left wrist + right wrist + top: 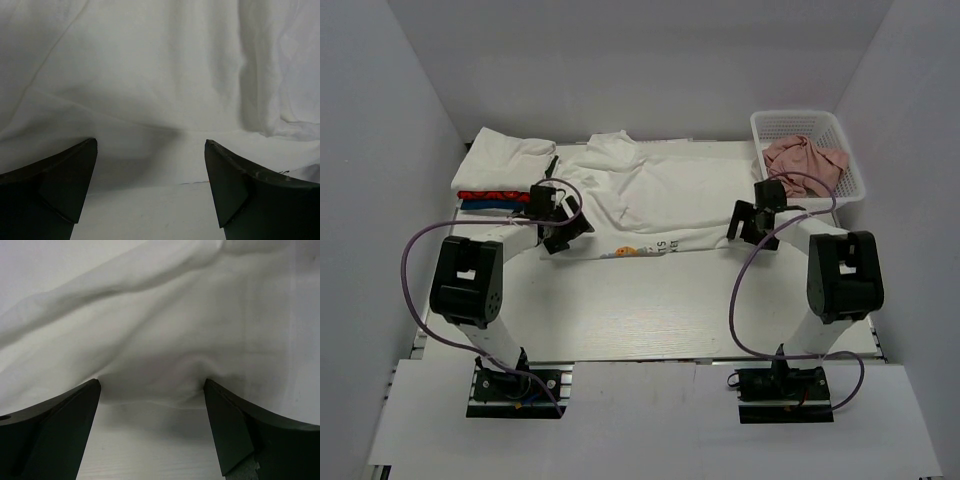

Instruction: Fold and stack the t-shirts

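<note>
While both arms reached forward over the white table (pixel 650 310), the large white t-shirt (pixel 665 190) lay spread and wrinkled across the table's middle, its near hem carrying a small multicoloured print (pixel 628 251) with dark lettering (pixel 665 243) just beside it. At the far left sat a stack of three: a white folded shirt (pixel 500 160) on top, a red shirt (pixel 485 194) under it and a blue shirt (pixel 480 206) lowest. A white mesh basket (pixel 790 116) stood at the far right corner, apart from the spread shirt, holding a crumpled pink cloth (pixel 805 160). The left gripper (pixel 570 232) hung at the shirt's near-left corner, jaws spread wide with nothing between them. Its wrist view showed the hem lying flat just ahead of the dark fingers (pixel 60 185), ungripped. The right gripper (pixel 748 228) hung at the near-right edge, likewise fully apart and empty. There the cloth edge puckered slightly between the fingertips (pixel 235 430), bare table beneath.
</note>
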